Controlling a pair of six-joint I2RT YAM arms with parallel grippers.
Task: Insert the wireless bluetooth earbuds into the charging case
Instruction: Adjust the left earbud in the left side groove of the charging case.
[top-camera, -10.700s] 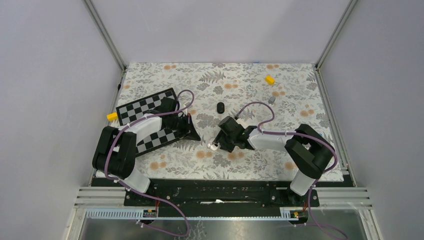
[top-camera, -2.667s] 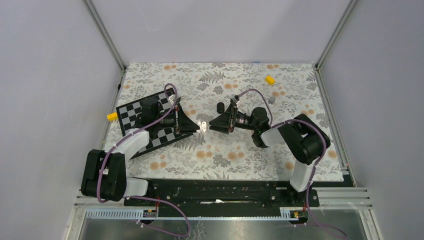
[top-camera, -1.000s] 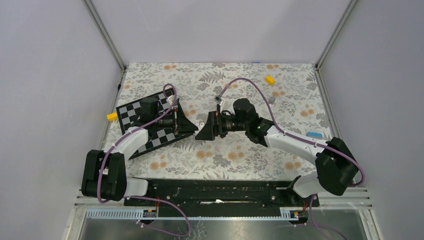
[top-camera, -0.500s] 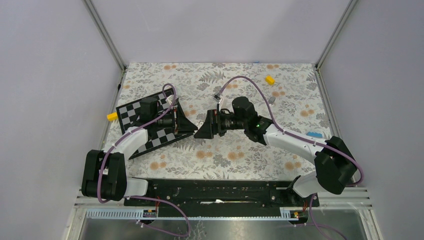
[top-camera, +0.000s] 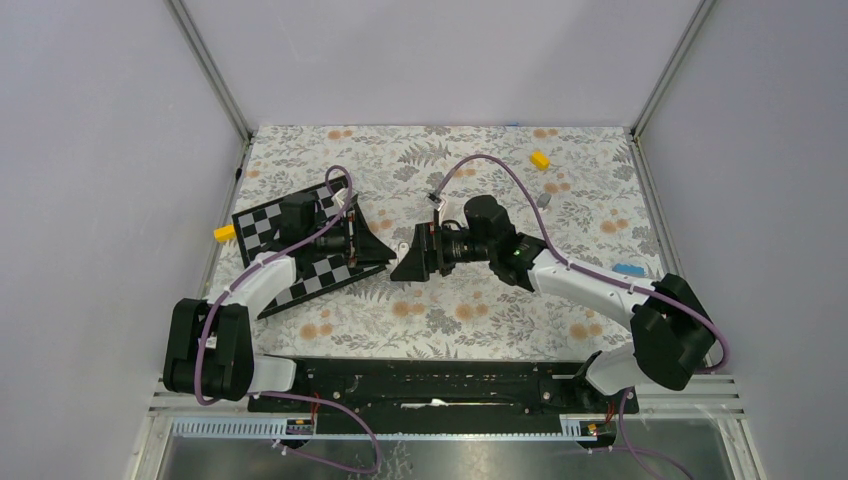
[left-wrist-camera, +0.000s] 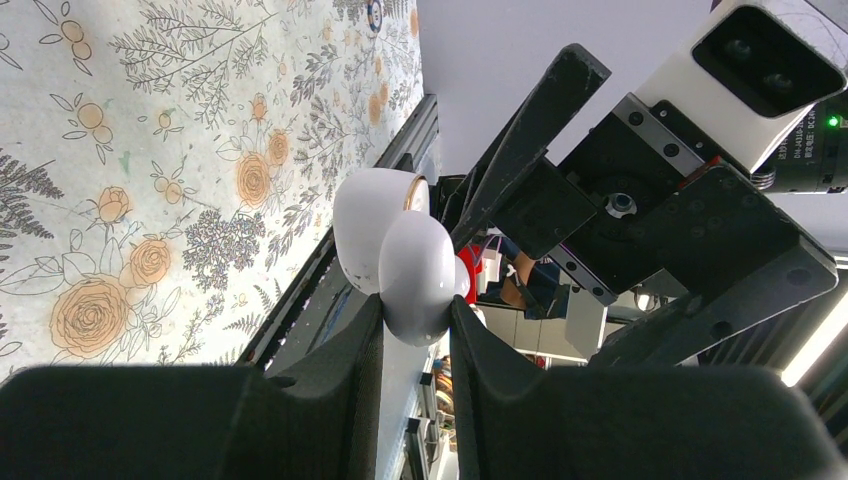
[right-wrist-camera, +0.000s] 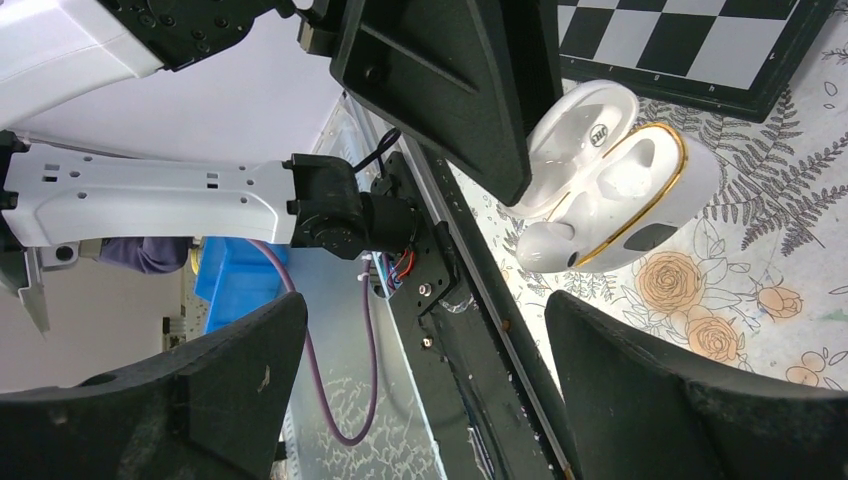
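My left gripper (left-wrist-camera: 415, 320) is shut on the white charging case (left-wrist-camera: 400, 255) and holds it above the mat with its lid swung open. In the right wrist view the case (right-wrist-camera: 680, 190) shows a gold rim, and its open side faces my right gripper. The well in view is empty. A white rounded piece (right-wrist-camera: 545, 245) sits at the case's lower end; I cannot tell whether it is seated. My right gripper (right-wrist-camera: 425, 305) stands wide open just short of the case with nothing between its fingers. From above, the case (top-camera: 400, 247) is a small white spot between the two grippers.
A tilted checkerboard (top-camera: 270, 225) lies under my left arm. One yellow block (top-camera: 540, 159) sits at the far right and another (top-camera: 224, 232) at the left edge. There is a small grey piece (top-camera: 543, 200) and a blue item (top-camera: 628, 269) on the right.
My right gripper has mainly risen, and the white case shows between the grippers again. The left arm has also risen and now holds the case.
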